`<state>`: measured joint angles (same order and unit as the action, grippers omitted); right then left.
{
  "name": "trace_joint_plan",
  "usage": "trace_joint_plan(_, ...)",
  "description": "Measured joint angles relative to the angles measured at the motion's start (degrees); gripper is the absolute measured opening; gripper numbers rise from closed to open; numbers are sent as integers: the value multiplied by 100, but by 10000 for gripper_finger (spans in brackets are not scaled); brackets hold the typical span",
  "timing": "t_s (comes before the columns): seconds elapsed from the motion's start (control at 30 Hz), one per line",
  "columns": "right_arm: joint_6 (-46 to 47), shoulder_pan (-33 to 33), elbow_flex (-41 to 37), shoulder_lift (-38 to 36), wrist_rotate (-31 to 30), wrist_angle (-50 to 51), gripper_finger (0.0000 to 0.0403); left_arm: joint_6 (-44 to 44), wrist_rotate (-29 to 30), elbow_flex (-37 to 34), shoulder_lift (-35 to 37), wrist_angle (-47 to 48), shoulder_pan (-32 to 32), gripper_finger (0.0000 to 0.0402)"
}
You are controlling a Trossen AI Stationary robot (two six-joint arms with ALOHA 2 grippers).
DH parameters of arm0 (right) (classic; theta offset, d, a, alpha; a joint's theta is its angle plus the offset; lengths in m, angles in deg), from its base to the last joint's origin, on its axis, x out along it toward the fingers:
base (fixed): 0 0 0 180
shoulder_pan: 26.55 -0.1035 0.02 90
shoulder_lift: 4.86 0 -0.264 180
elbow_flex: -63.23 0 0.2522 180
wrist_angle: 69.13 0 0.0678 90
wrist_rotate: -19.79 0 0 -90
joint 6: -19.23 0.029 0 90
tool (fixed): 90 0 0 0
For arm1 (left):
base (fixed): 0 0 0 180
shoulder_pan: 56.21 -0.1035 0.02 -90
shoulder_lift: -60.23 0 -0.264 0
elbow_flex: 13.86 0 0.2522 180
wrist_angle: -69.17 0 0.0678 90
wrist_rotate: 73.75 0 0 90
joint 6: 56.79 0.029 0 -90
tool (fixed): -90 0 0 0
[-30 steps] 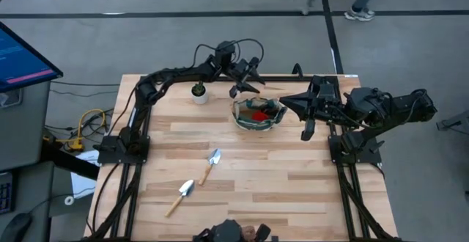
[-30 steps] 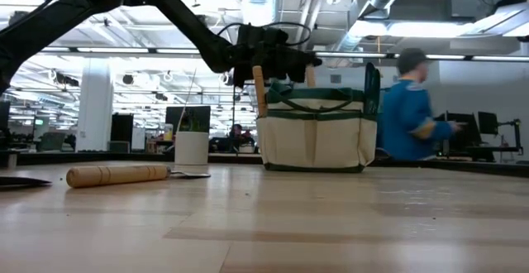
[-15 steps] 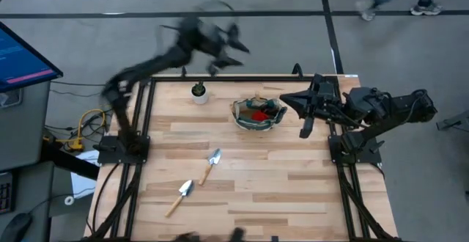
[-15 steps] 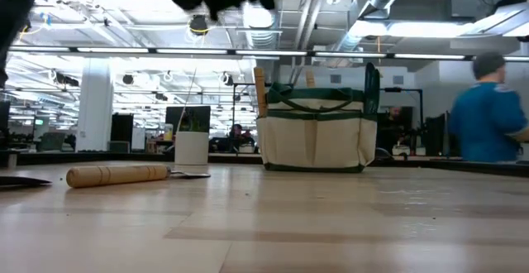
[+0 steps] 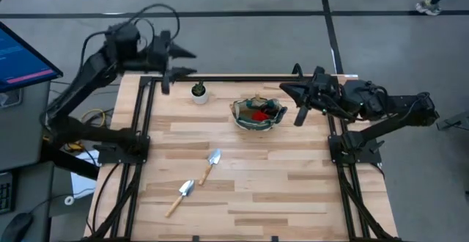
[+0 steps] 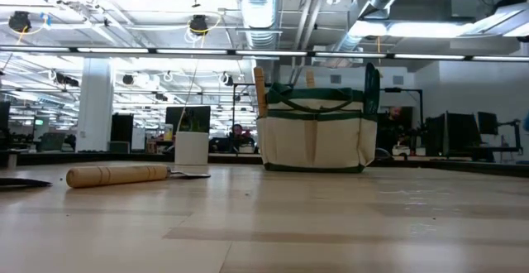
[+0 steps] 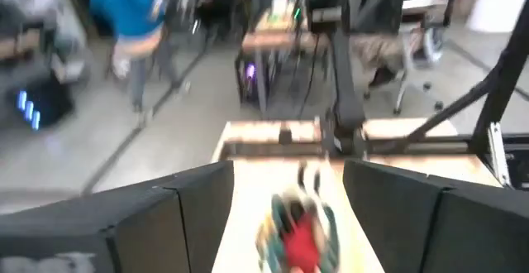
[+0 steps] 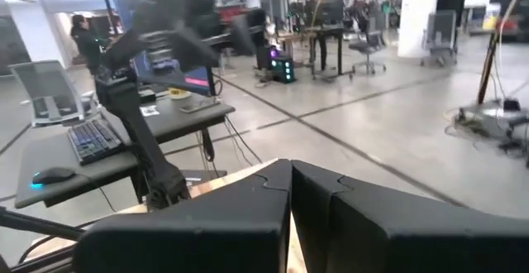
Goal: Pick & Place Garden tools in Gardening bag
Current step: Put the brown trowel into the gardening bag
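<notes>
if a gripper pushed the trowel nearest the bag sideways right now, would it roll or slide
Probably roll a little: the trowel has a round wooden handle, seen in the low view. Its flat metal blade likely stops a full roll. It looks stiff, so it should pivot as one piece.

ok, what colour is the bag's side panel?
Cream with dark green trim on the gardening bag, clearest in the low view.

Both arms are matte black. The left arm is built of slim jointed links, with black cables looping loose over its wrist. The right arm looks bulkier, with rounded joint housings. Each rises from a black tube frame bolted at the counter's side. The left gripper has two dark wedge-shaped fingers with pointed tips. The right gripper shows two dark angular fingers, with a small notch where their tips meet.
</notes>
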<state>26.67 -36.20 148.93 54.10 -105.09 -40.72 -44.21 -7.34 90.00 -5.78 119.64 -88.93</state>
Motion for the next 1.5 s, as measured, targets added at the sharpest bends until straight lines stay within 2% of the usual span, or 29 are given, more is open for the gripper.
trace_joint_plan(0.23,699,113,-2,186,15,793,0,-1154,1649,0,227,1951,1335,215)
trace_joint_plan(0.4,1079,86,-2,547,69,1054,0,-2592,2691,-20,153,3277,2416,205)
trace_joint_plan(0.53,1251,21,-2,883,200,1070,0,-3969,3363,-483,202,3459,3336,195)
trace_joint_plan(0.63,1362,6,-2,1159,420,1125,3,-4797,3565,-913,205,3464,3989,186)
trace_joint_plan(0.73,1300,13,0,1581,886,1054,21,-5493,3589,-1307,200,3419,4573,178)
trace_joint_plan(0.87,703,57,203,2470,1962,781,61,-6319,3768,-1574,209,3406,5180,169)
trace_joint_plan(0.93,233,70,557,2983,2465,787,79,-6595,3943,-1591,282,3394,5416,164)
trace_joint_plan(1.03,-703,78,1227,3738,2910,1040,101,-6981,4262,-1589,415,3384,5615,156)
trace_joint_plan(1.23,-2559,177,2706,5189,3282,1804,132,-7437,4843,-1587,806,3379,5647,145)
trace_joint_plan(1.37,-3330,317,3522,5970,3748,2242,147,-7455,5226,-1587,1092,3360,5646,140)
trace_joint_plan(1.5,-3832,357,4207,6591,3793,2560,152,-7463,5477,-1587,1341,3330,5646,137)
